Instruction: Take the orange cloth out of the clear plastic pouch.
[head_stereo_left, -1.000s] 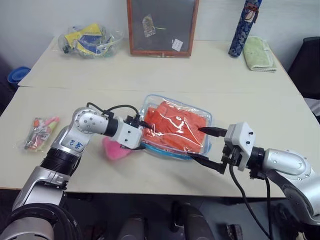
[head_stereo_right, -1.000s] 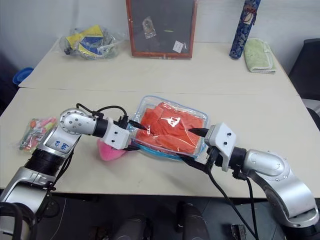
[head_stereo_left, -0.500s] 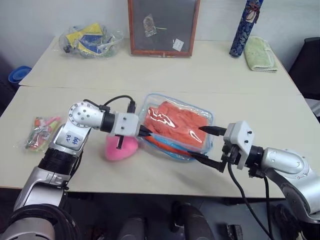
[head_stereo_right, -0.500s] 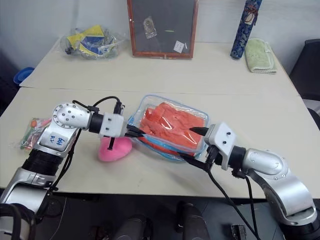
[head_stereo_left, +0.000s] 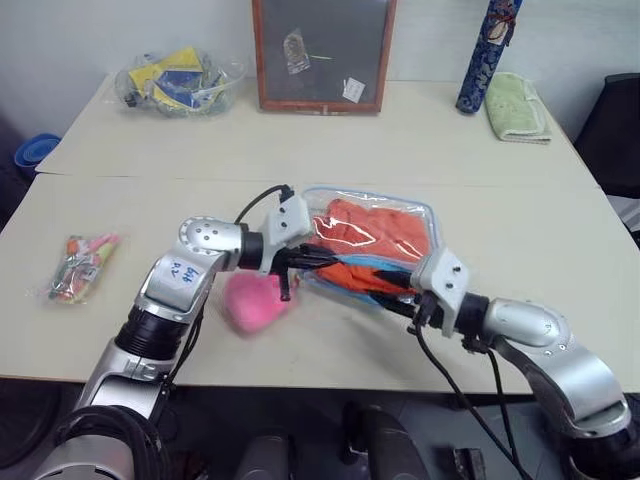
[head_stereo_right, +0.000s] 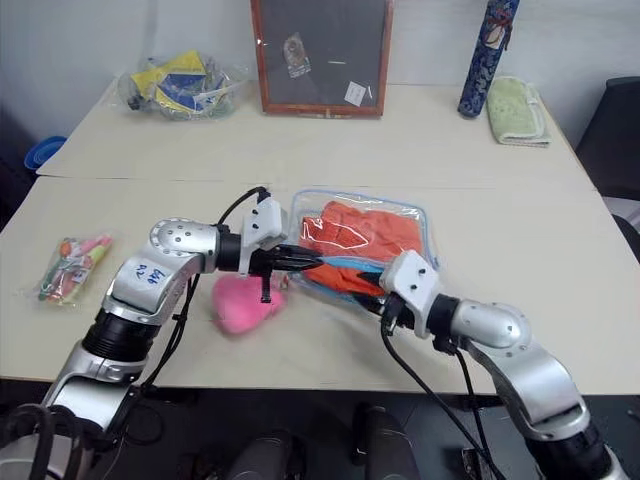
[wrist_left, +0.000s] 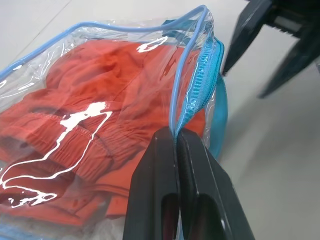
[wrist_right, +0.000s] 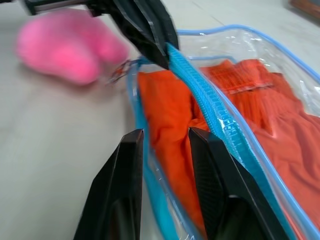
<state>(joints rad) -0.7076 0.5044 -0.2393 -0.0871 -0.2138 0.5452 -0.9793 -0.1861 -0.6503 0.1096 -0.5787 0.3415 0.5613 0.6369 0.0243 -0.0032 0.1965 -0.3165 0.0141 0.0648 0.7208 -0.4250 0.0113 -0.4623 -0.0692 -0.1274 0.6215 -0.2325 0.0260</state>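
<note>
Left gripper (wrist_left: 176, 137) fingers pressed together, pinching the blue zipper lip of the clear plastic pouch (head_stereo_left: 415, 215), likely to hold its mouth open. Right gripper (wrist_right: 165, 142) fingers part-spread, straddling the pouch's lower lip at that mouth. Orange cloth (head_stereo_left: 375, 232) wrinkled, bright, inside pouch on table (head_stereo_left: 300, 140).

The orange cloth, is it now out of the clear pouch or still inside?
Still inside. The orange cloth lies behind the clear plastic pouch wall, while the left gripper pinches the blue zipper edge.
</note>
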